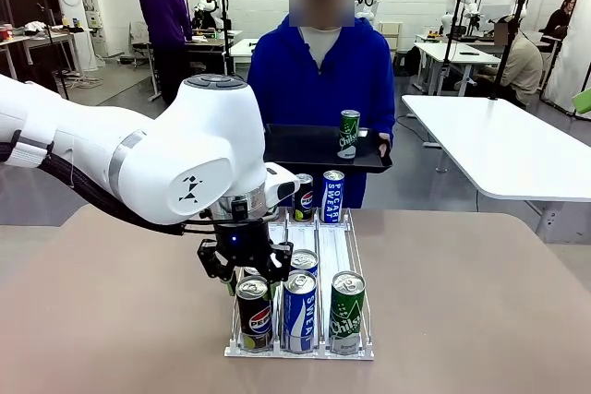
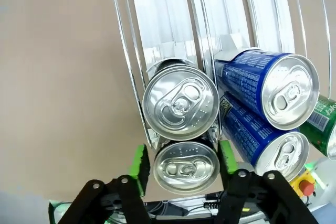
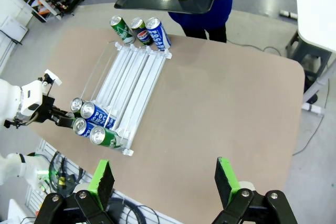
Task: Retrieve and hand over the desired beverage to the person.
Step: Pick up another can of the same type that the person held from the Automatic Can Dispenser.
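pepsi can (image 1: 254,312) upright at front of rack (image 2: 157,19), long axis vertical, top up; left gripper (image 2: 184,161) jaws narrowly astride it, slightly apart; another can (image 2: 181,102) just behind, blue cans (image 2: 268,90) beside; right gripper (image 3: 165,182) jaws wide, empty.

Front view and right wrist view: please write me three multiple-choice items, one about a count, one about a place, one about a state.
1. How many cans stand in the front row of the rack, nearest the robot? A two; B three; C five.
2. Where does the Chilsung can that the person carries stand? A on the black tray; B in the rack; C on the floor.
3. The robot's right hand is: A shut on a can; B holding the tray; C open, holding nothing.
Key: 1 B, one can fronts each of three lanes; 2 A, it stands upright on the tray; 3 C, its green pads stand wide apart with nothing between.
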You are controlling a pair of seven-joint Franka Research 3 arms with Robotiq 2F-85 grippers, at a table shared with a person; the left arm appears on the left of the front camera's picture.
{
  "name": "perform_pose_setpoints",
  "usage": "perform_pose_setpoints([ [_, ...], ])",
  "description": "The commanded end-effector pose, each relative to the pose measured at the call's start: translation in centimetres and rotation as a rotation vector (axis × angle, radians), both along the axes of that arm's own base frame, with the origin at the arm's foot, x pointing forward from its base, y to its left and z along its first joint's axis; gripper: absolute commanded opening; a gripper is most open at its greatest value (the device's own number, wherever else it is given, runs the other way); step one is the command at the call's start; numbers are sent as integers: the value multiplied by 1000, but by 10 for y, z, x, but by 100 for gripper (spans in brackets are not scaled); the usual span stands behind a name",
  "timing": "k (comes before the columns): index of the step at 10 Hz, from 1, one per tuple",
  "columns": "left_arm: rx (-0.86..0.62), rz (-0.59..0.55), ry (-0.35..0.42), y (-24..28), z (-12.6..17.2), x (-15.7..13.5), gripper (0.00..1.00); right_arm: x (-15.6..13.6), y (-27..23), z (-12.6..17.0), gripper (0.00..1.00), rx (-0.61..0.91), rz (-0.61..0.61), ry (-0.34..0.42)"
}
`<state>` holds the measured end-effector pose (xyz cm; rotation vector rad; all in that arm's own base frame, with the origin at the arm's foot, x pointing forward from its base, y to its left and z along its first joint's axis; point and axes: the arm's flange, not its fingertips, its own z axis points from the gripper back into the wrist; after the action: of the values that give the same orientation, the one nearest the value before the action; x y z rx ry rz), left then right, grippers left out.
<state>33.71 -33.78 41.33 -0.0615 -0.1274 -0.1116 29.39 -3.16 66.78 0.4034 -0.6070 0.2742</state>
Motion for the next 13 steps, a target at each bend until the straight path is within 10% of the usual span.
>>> perform_pose_setpoints([
  [1,9,-21,-11,6,-6,-2,0,3,0,3,100,-5,5,15],
  [3,11,-24,-1,7,-7,-2,11,3,0,3,100,-5,5,15],
  [6,28,-5,26,8,8,-3,0,3,0,3,100,-5,5,15],
  [13,34,-130,10,-19,213,-15,0,3,0,3,100,-5,5,15],
])
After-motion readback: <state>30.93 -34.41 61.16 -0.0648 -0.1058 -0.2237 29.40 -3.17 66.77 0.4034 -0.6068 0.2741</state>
